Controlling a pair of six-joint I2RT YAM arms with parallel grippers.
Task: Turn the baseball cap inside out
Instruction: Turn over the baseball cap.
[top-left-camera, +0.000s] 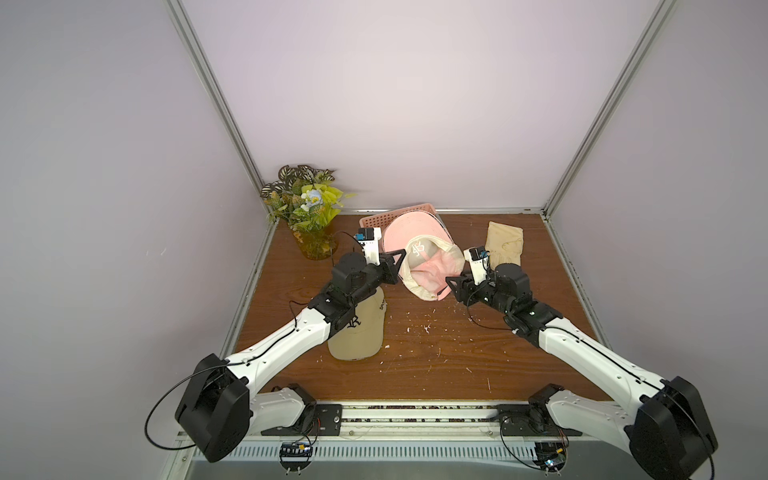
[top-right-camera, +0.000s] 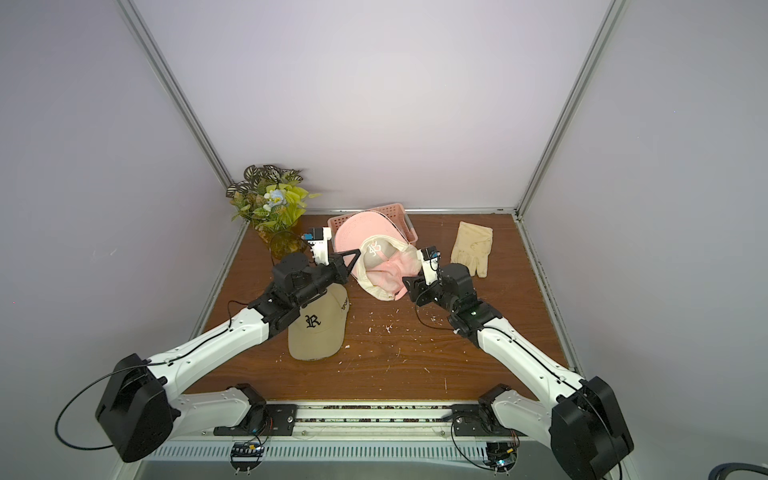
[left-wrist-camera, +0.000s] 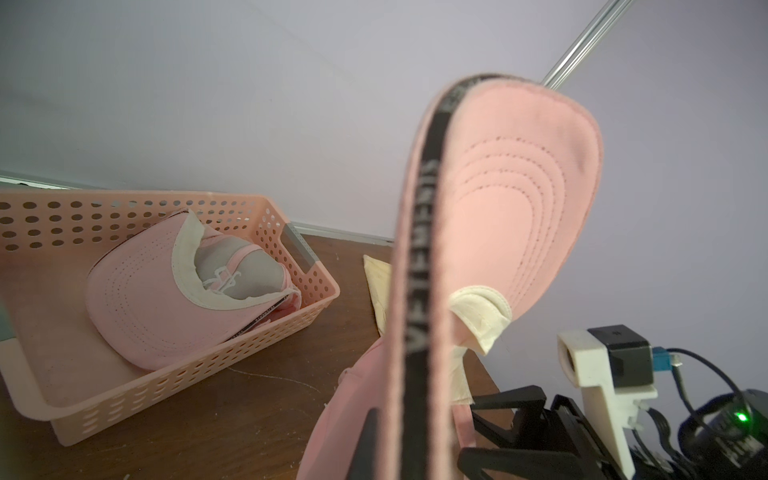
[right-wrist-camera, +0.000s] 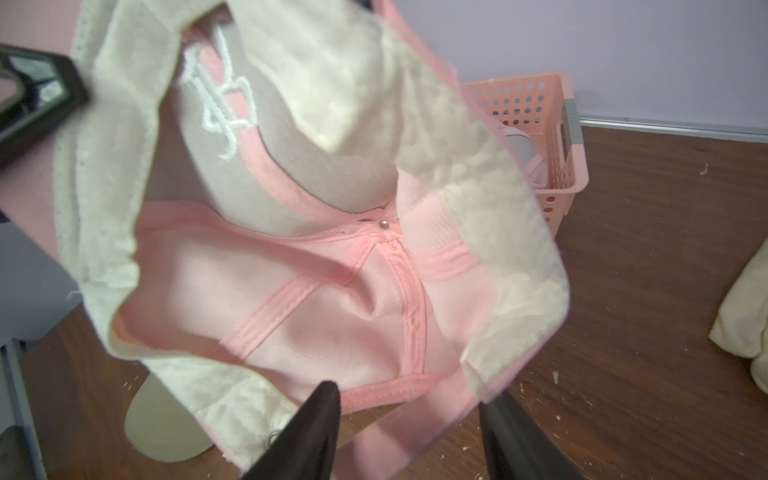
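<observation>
- Baseball cap (top-left-camera: 430, 266), pink, hangs lifted over the far middle of the wooden table (top-left-camera: 415, 365), with its opening turned up between the two arms.
- Both wrist views show a second pink cap (left-wrist-camera: 166, 307) lying in the perforated pink plastic basket (left-wrist-camera: 124, 196); in both top views the raised brim hides it.
- The right wrist view shows the lining closest: cream sweatband, grey front panel with white stitching, and pink seam tapes meeting at a metal rivet.
- Left gripper (top-left-camera: 401, 262) reaches in from the left, pinched onto the cap beside its black-banded brim edge.
- Right gripper (right-wrist-camera: 411, 392) sits at the near rim with its fingers spread; they may not be touching the cloth.
</observation>
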